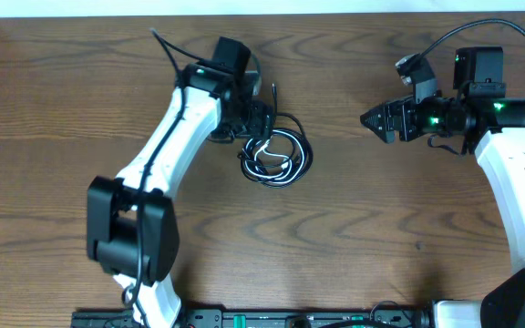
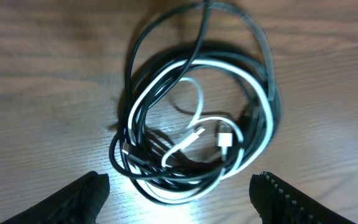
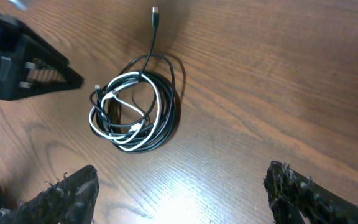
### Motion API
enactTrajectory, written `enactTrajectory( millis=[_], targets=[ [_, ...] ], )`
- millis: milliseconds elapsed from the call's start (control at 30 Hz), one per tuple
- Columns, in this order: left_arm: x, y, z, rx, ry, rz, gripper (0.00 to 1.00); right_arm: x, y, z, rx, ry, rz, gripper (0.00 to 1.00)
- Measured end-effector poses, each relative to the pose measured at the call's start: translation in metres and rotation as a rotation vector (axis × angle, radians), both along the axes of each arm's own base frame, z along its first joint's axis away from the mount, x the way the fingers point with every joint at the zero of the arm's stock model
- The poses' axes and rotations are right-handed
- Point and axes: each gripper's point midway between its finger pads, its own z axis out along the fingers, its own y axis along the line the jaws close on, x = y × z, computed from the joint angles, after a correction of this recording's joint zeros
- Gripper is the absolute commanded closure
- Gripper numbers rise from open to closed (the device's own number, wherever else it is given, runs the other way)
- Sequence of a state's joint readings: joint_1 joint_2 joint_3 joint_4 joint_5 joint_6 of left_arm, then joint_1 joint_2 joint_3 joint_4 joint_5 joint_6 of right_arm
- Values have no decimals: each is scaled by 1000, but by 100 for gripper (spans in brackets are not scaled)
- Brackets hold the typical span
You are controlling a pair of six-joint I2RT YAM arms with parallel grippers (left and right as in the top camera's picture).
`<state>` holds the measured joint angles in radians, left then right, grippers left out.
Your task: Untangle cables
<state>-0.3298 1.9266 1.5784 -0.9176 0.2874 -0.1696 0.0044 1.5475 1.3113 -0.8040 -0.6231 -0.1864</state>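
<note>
**Location.** The cables (image 1: 276, 157) lie as one loose round coil directly on the worktop (image 1: 381, 237), near its centre in the overhead view. A single black end leaves the coil at 12 o'clock and finishes in a small plug (image 3: 154, 11).

**Materials and shapes.** The worktop is brown wood-grain with a slight sheen. The black cords (image 2: 266, 68) are thin, smooth and glossy, wound in several overlapping loops. The white cord (image 2: 166, 81) follows the same loops and curls inward. Two small white plugs (image 2: 225, 140) sit side by side inside the ring.

**Fingers.** The left fingers (image 2: 86, 196) are dark and rough-edged. They stand spread wide at 5 and 7 o'clock of the coil in the left wrist view, with nothing pinched. The right fingers (image 3: 73, 190) are likewise spread and empty. Overhead they point toward 9 o'clock and stand well apart from the coil, at its 3 o'clock side.

**Limits of view.**
- The number of black cords cannot be counted where the loops cross.
- Overhead, the left fingers (image 1: 258, 118) overlap the coil's 11 o'clock edge; contact cannot be determined.
- Both wrist views cut the fingers off at the lower edge.
</note>
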Motion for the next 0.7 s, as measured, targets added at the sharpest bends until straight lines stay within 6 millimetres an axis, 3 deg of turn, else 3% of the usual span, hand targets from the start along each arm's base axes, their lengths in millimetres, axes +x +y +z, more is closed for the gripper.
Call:
enactTrajectory(
  millis=[233,700],
  targets=[
    [-11,-5,-33,37,101,-1,23,0,-2,-1,-10,2,-6,18],
    [-23,-30,-62,102,132,-58,28,1,-3,-3,-25,1,-14,17]
  ],
)
